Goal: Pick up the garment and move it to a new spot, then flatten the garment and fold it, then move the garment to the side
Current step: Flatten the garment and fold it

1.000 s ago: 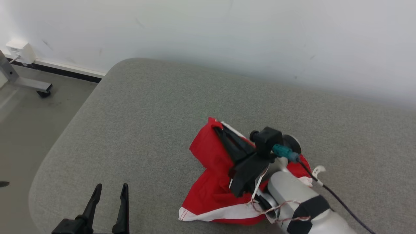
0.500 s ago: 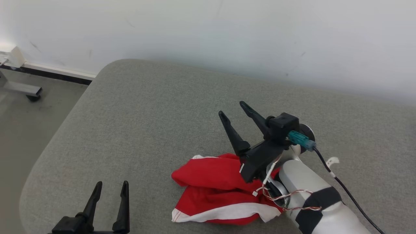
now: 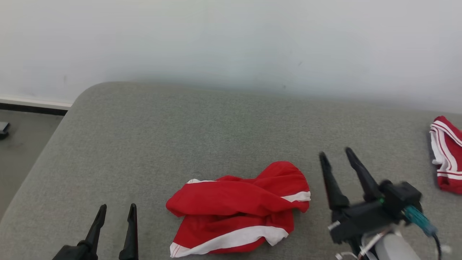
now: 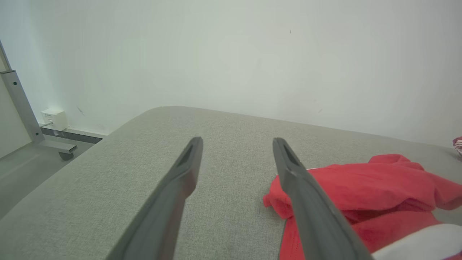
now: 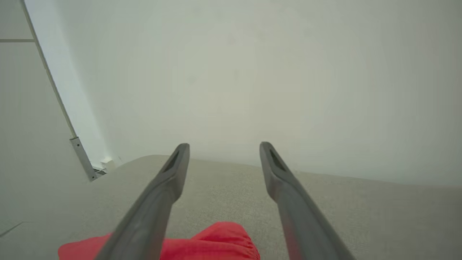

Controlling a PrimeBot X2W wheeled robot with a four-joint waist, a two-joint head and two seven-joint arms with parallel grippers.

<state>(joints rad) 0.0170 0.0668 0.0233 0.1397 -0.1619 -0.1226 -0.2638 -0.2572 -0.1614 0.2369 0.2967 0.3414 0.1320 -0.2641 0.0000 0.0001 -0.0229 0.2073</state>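
On the grey padded surface (image 3: 180, 119), the red garment (image 3: 234, 202) lay crumpled at lower centre, between the left gripper (image 3: 117, 206) at lower left and the right gripper (image 3: 335, 151) at lower right, both spread wide and empty.

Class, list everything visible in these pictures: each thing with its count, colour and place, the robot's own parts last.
garment: one, red with white bands, crumpled mid-surface
second garment: one, red with white stripes, surface's right edge
padded surface: one, grey, against the wall
wall: one, white, behind
metal frame: one, grey, floor at left
wall box: one, white, beside the frame
left tool: one, black, open, left of garment
right tool: one, black, open, right of garment
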